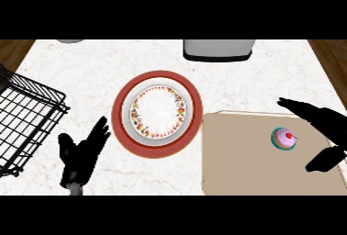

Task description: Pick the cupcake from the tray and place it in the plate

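A cupcake (284, 138) with a cherry on top sits on the tan tray (237, 160), in the gap between the spread fingers and thumb of the robot's right hand (324, 123), which hovers open and holds nothing; fingers reach past its far side, the thumb lies on its near right, and whether any of them touches it is hard to tell. The patterned plate (160, 111), on its red mat (122, 114), lies well to the left of those fingers. The left hand (80, 155) rests open near the plate's lower left, farther from the cupcake.
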Controlling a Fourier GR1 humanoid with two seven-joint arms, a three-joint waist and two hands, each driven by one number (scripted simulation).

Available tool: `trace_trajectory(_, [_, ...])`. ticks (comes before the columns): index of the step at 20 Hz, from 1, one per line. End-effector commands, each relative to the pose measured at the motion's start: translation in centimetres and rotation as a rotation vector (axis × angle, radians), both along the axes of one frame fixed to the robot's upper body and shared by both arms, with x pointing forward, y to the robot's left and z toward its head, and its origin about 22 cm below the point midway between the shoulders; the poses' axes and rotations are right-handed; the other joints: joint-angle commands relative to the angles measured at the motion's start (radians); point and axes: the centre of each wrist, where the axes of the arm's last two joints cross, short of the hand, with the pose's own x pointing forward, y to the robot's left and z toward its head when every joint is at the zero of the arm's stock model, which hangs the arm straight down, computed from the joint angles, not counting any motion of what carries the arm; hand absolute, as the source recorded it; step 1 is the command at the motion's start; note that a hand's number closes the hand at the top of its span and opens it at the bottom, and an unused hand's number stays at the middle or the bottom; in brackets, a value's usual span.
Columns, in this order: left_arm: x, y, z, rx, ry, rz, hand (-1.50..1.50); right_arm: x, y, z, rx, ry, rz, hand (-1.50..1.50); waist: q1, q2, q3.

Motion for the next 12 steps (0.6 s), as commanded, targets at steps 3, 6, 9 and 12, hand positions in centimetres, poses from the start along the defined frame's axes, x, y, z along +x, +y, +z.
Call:
trace_trajectory(3, [0.6, -0.2, 0.3, 0.0, -0.002, 0.0, 0.0, 1.1, 3.3, -3.6, -0.046, 0.0, -0.004, -1.5, 0.004, 0.001, 0.0])
trace_trajectory(6, [0.3, 0.2, 0.7, -0.001, -0.002, -0.004, 0.0, 1.4, 1.4, -2.6, -0.033, 0.021, 0.01, -1.5, 0.001, 0.001, 0.0])
trace_trajectory(9, [1.5, 0.3, -0.8, 0.004, -0.009, -0.004, 0.0, 1.2, 0.6, -3.4, -0.059, 0.041, 0.014, -1.5, -0.001, 0.001, 0.0])
trace_trajectory(12, [-0.5, -0.8, 1.9, 0.007, -0.003, 0.007, 0.0, 1.5, 1.8, -4.0, -0.078, 0.061, 0.019, -1.5, 0.002, 0.0, 0.0])
